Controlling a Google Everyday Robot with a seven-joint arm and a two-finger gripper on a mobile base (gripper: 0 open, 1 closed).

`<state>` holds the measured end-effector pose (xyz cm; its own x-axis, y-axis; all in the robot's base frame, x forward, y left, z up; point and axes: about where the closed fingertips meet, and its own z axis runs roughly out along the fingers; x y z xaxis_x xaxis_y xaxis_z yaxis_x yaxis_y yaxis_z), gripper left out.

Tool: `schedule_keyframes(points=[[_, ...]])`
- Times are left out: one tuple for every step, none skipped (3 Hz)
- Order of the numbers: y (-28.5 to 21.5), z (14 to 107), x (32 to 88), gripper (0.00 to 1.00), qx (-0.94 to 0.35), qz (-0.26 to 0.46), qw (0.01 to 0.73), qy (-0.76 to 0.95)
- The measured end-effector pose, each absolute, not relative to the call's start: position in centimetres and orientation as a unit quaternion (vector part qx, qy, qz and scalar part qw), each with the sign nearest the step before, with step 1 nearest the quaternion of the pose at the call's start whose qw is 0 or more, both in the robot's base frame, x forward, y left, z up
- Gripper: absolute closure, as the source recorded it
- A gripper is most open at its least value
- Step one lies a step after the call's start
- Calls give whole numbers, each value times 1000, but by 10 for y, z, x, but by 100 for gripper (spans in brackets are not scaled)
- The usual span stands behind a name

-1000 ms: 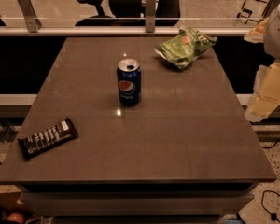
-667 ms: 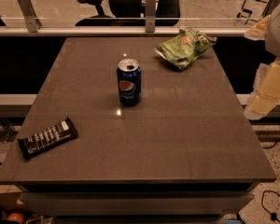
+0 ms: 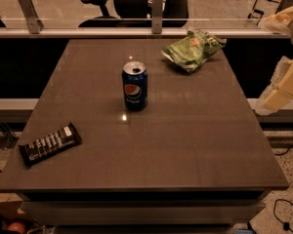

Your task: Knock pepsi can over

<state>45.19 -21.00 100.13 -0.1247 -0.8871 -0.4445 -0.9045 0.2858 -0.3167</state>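
Not yet knocked over: standing upright on the worktop (image 3: pixel 185 145), the pepsi can (image 3: pixel 135 85), long axis vertical, opened top up, logo toward the camera. Well apart from the hand (image 3: pixel 282 84), which hangs off the worktop's edge. Fully open, nothing held. Left to do: reaching across, tipping it.

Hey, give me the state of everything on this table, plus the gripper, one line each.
pepsi can: upright, nothing touching it.
green chip bag: crumpled, lying near the far edge.
candy bar: wrapped, lying flat near the left corner.
gripper: beyond the table's right edge, apart from the can.
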Motion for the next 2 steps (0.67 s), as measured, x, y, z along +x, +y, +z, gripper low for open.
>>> schedule_keyframes(points=[[-210,1014,454,0,-601,65,348,716],[-207,1024,457,0,-607,118,407,673]])
